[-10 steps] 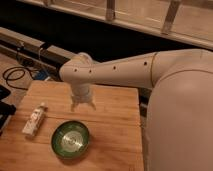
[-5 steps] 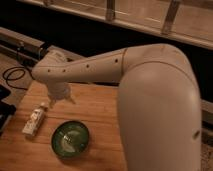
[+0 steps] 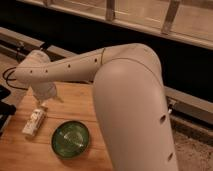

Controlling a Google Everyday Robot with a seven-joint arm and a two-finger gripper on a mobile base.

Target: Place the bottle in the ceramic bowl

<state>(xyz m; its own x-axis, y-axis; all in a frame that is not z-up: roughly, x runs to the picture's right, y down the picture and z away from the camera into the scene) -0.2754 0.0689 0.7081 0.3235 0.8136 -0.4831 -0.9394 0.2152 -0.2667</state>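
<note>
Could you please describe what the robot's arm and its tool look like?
The arm is smooth, off-white and rounded: a bulky near segment with two small dark holes, then a slimmer forearm with a row of dark dots and a thin dark seam at the joint. The tool, pale and stubby, sits under the rounded wrist, just above the far end of the bottle.

Left of bowl (image 3: 71, 138) lies bottle (image 3: 34, 121), by tool (image 3: 43, 103).

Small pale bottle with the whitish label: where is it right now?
The small pale bottle lies on the wooden table at the camera view's left, beside the round green-glazed ceramic bowl, with the gripper just over its far end.
</note>
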